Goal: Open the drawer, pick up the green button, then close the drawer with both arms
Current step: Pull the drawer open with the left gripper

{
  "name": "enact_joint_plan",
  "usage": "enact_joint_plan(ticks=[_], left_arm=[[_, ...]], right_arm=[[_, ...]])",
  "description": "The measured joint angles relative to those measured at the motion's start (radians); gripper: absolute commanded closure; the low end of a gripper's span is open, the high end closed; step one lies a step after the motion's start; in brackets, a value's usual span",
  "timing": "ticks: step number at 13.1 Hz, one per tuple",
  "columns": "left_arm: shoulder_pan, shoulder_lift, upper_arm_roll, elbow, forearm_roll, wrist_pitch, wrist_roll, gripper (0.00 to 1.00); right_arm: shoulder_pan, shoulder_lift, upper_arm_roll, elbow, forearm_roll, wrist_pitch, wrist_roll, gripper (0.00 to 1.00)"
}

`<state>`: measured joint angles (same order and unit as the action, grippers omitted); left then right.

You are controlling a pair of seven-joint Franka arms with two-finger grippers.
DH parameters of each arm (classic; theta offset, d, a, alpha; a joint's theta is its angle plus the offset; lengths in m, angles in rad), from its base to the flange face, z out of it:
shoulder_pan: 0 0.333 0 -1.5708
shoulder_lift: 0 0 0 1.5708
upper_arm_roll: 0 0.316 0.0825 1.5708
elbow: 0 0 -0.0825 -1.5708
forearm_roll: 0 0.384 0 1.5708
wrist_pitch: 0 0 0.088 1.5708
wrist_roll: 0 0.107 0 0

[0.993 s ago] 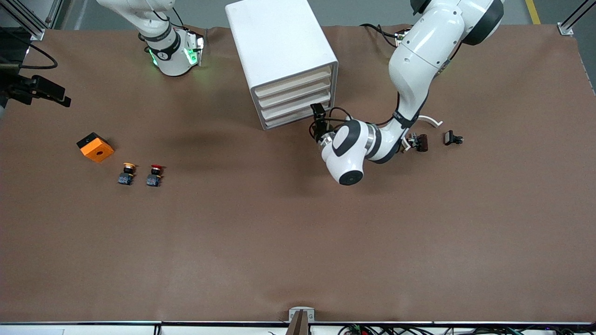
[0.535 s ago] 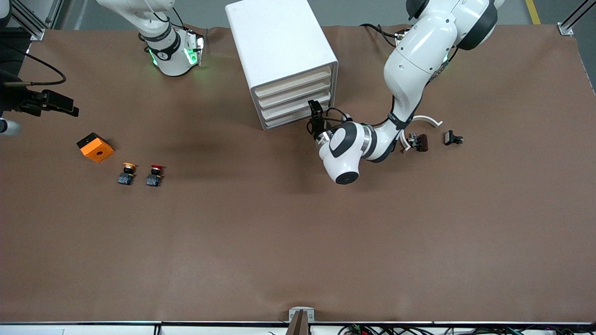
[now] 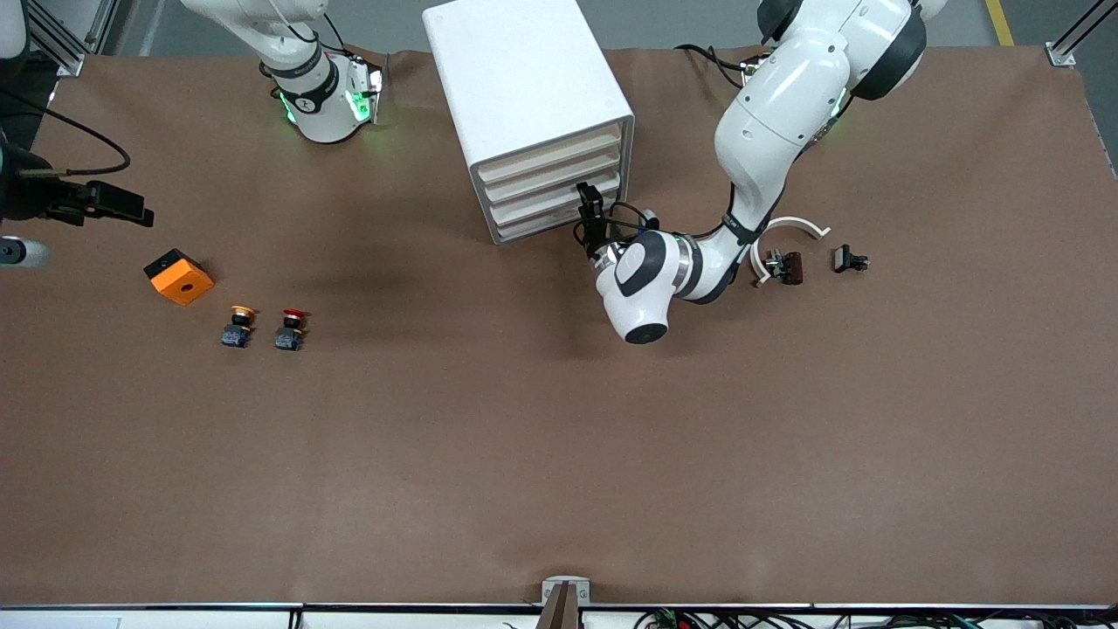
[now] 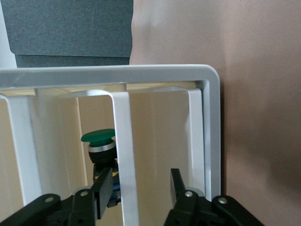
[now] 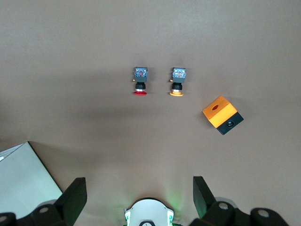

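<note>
The white cabinet [image 3: 515, 70] stands at the table's far middle, and its four cream-edged drawers look shut. My left gripper [image 3: 590, 208] is at the lower drawer fronts. In the left wrist view it [image 4: 139, 188] is open, its fingers [image 4: 102, 192] on either side of a white drawer front edge [image 4: 123, 141] without touching it. The green-capped button [image 4: 98, 137] shows through the gap, inside a drawer; it is hidden in the front view. My right gripper [image 3: 131, 212] is open and empty, up over the table's edge at the right arm's end; it also shows in the right wrist view [image 5: 138, 186].
An orange and black box [image 3: 178, 276], an orange-capped button [image 3: 238, 325] and a red-capped button [image 3: 291, 327] lie toward the right arm's end. A white curved piece [image 3: 799, 224] and two small dark parts [image 3: 786, 265] [image 3: 849, 259] lie beside the left arm's forearm.
My left gripper has moved closer to the cabinet's drawer fronts. My right gripper has shifted a little inward over the table's edge. The drawers have not moved.
</note>
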<state>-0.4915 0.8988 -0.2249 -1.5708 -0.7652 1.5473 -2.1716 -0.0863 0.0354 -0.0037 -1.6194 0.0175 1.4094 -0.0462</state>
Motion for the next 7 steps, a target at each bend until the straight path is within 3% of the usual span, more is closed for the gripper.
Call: enact_joint_plan(ticks=[1, 2, 7], left_arm=[[-0.004, 0.003, 0.000, 0.000, -0.007, 0.000, 0.000, 0.86], [-0.010, 0.004, 0.000, 0.000, -0.012, 0.000, 0.000, 1.00], [-0.012, 0.004, 0.002, 0.010, -0.019, -0.026, -0.015, 1.00]], right_arm=[[-0.001, 0.015, -0.001, 0.000, 0.000, 0.000, 0.000, 0.00], [-0.001, 0.025, -0.003, 0.000, 0.000, 0.000, 0.000, 0.00], [-0.003, 0.028, -0.004, 0.011, -0.005, 0.002, 0.003, 0.00]])
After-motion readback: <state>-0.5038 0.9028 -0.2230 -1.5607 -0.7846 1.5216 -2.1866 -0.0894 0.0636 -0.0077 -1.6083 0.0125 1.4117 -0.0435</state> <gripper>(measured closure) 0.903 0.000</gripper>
